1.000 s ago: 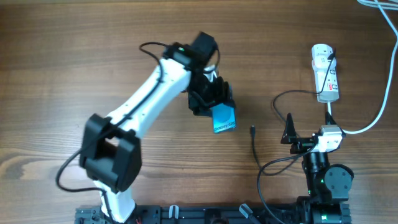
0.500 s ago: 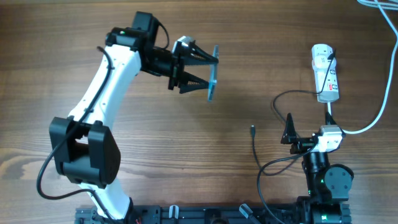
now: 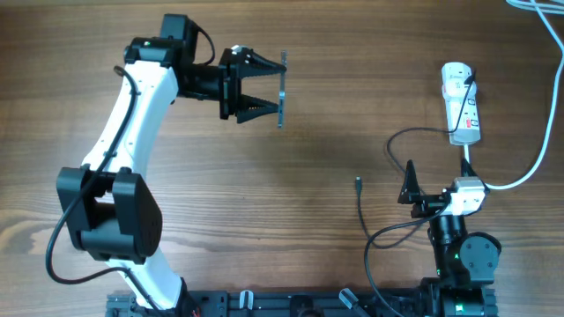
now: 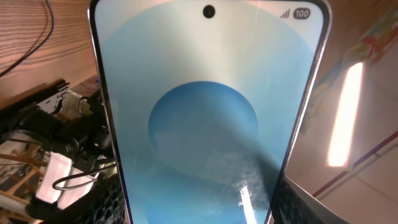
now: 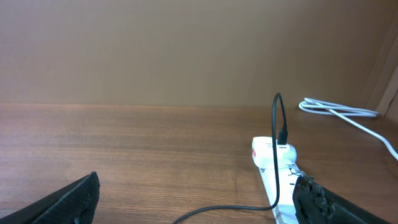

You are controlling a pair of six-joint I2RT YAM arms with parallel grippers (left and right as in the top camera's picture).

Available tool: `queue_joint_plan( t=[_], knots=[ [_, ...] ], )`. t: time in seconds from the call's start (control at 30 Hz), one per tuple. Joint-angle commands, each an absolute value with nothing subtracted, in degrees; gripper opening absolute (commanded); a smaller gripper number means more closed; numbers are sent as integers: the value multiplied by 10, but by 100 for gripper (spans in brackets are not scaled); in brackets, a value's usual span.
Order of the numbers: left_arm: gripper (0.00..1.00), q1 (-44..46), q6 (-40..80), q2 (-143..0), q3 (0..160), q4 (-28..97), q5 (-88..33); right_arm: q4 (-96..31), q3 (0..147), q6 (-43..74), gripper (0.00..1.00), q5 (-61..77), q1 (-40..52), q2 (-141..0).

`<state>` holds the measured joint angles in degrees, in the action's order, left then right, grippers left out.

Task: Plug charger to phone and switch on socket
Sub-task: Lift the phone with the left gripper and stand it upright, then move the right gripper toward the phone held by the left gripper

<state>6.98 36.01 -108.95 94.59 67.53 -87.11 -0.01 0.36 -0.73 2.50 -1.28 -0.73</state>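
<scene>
My left gripper (image 3: pixel 269 88) is shut on the phone (image 3: pixel 281 90) and holds it edge-on above the table at the upper middle. In the left wrist view the phone's teal screen (image 4: pixel 208 118) fills the frame between the fingers. The charger, a thin black cable (image 3: pixel 392 145), runs from the socket down to its plug tip (image 3: pixel 358 184) lying on the table. The socket, a white power strip (image 3: pixel 461 104), lies at the far right; it also shows in the right wrist view (image 5: pixel 281 180). My right gripper (image 3: pixel 408 189) is open and empty near the front right.
A thick white cord (image 3: pixel 539 158) loops from the socket along the right edge. More black cable (image 3: pixel 374 255) lies by the right arm's base. The wooden table (image 3: pixel 264 202) spreads between the arms.
My left arm has raised the phone higher above the table, turned it on edge and carried it up and to the left. The right arm has not moved.
</scene>
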Motion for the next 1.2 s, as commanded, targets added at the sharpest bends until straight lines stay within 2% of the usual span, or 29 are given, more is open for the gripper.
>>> queue_joint_plan(
  t=[0.0,0.23,1.17],
  knots=[
    [64,65,406,-1072,957,676,-903,1,3,-13,100,26,-11,-4],
    [65,65,471,-1072,958,675,-904,1,3,-13,100,26,-11,-4],
    [65,65,467,-1072,958,675,-904,1,3,-13,100,26,-11,-4]
  ],
)
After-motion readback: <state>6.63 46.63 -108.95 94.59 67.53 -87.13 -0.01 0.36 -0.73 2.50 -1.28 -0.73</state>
